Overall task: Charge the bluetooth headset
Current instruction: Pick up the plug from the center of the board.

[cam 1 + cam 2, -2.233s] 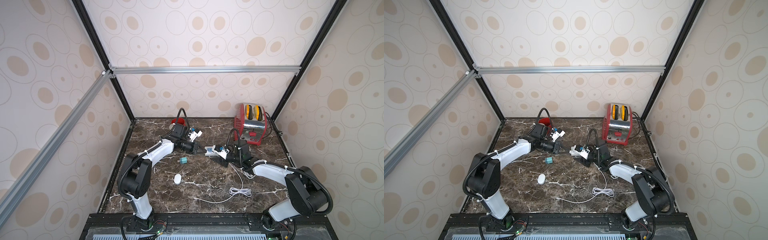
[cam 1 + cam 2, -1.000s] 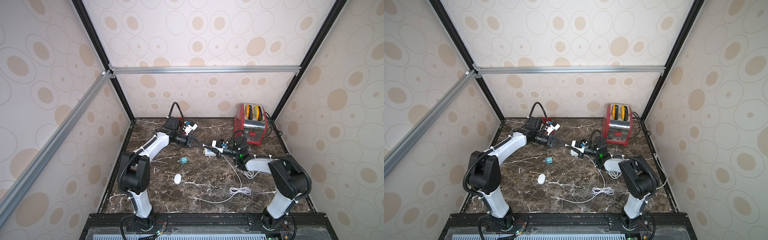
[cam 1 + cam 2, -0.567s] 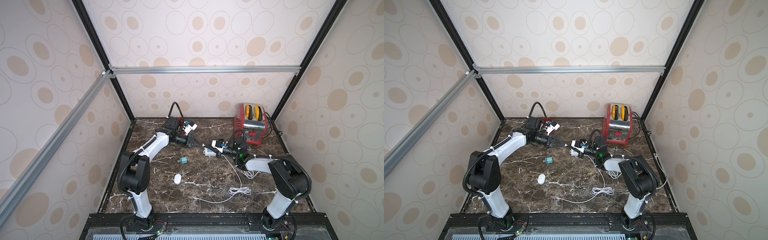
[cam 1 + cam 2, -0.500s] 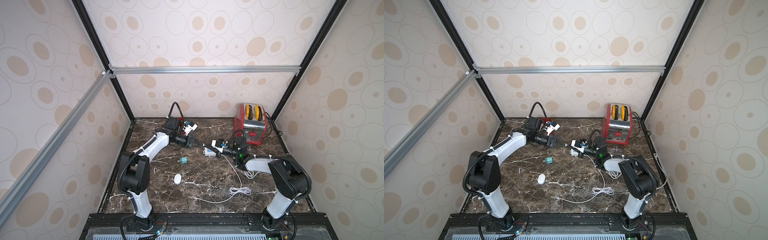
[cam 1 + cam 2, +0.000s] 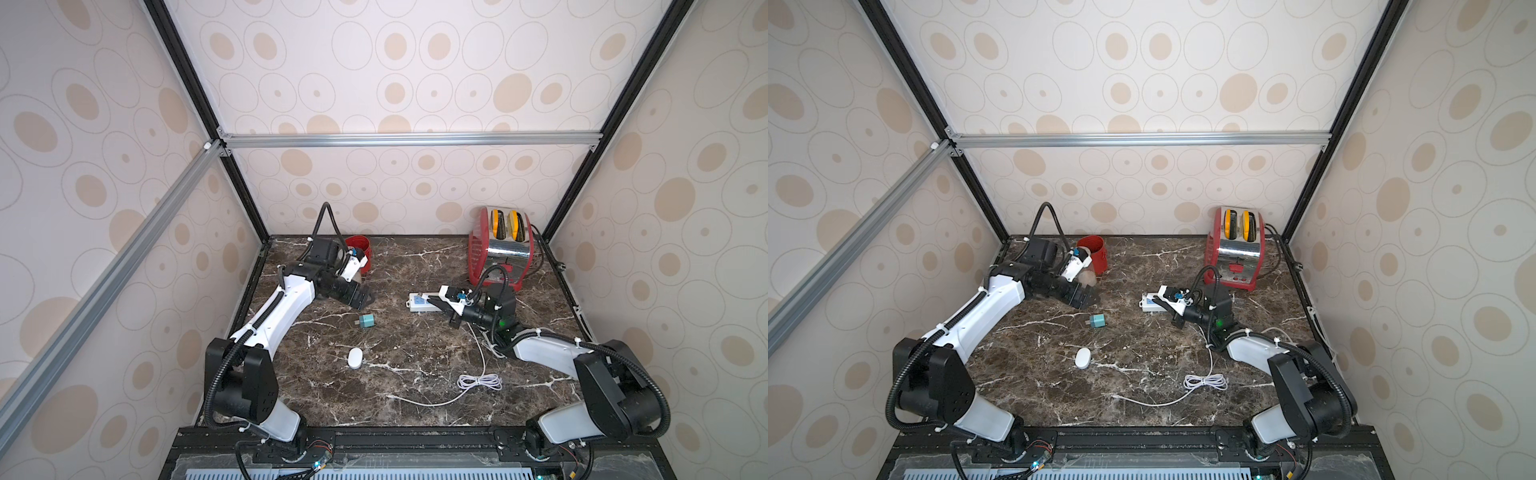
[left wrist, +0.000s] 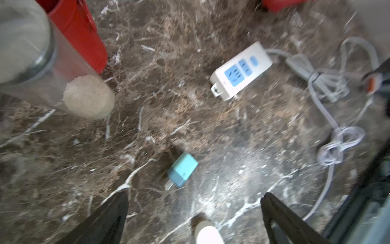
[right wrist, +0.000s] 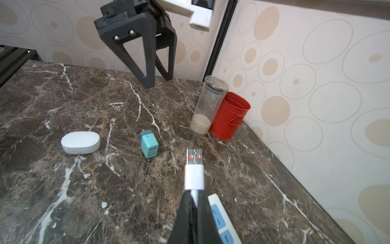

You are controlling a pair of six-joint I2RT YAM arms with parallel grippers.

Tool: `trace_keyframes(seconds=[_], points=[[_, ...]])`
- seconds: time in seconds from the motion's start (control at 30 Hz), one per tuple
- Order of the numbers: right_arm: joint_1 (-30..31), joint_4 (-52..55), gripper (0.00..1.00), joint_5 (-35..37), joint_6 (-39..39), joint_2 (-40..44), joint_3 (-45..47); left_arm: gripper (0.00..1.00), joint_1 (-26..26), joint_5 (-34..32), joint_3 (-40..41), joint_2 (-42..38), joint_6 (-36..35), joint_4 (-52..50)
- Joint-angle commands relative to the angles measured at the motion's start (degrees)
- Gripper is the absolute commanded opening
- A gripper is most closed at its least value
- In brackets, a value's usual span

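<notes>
The bluetooth headset (image 5: 355, 358) (image 5: 1083, 357) is a white oval case lying flat on the marble, left of centre; it also shows in both wrist views (image 6: 209, 232) (image 7: 80, 142). My left gripper (image 5: 363, 300) (image 6: 195, 195) (image 7: 158, 81) hangs open and empty above the table, beyond the headset and the teal charger adapter (image 5: 366, 321) (image 6: 182, 170) (image 7: 149, 146). My right gripper (image 5: 452, 319) (image 7: 194, 192) is shut on the USB plug (image 7: 194, 169) of the white cable (image 5: 478, 380), low over the white power strip (image 5: 422, 302) (image 6: 241, 70).
A red toaster (image 5: 500, 249) stands at the back right. At the back left, behind the left gripper, a red bucket (image 5: 358, 249) (image 7: 230, 116) and a clear jar (image 7: 209, 105) holding pale powder stand side by side. Loose cable loops lie front right.
The left gripper's jaws have spread from shut to wide open and it has drawn back slightly to the left. The right gripper has moved back to the right with the plug in it.
</notes>
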State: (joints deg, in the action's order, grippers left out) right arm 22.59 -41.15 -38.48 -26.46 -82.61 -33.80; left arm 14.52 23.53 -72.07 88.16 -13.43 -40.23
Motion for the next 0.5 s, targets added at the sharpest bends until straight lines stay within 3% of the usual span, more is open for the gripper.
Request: trace_keyframes(seconds=[0.0,0.23,0.47], points=[[-0.79,4.91,0.0,0.82,-1.94,2.29,1.01,0.99,1.13,-9.61,3.76,0.18,-19.94,3.36],[-1.54,7.48,0.0,0.38,-2.78,2.83,0.41,0.99,4.19,-10.4,5.11,7.41,-32.18,6.94],[-2.26,8.69,0.0,-0.47,-3.16,2.19,-0.45,0.97,5.36,-9.54,2.34,15.08,-35.07,8.48]])
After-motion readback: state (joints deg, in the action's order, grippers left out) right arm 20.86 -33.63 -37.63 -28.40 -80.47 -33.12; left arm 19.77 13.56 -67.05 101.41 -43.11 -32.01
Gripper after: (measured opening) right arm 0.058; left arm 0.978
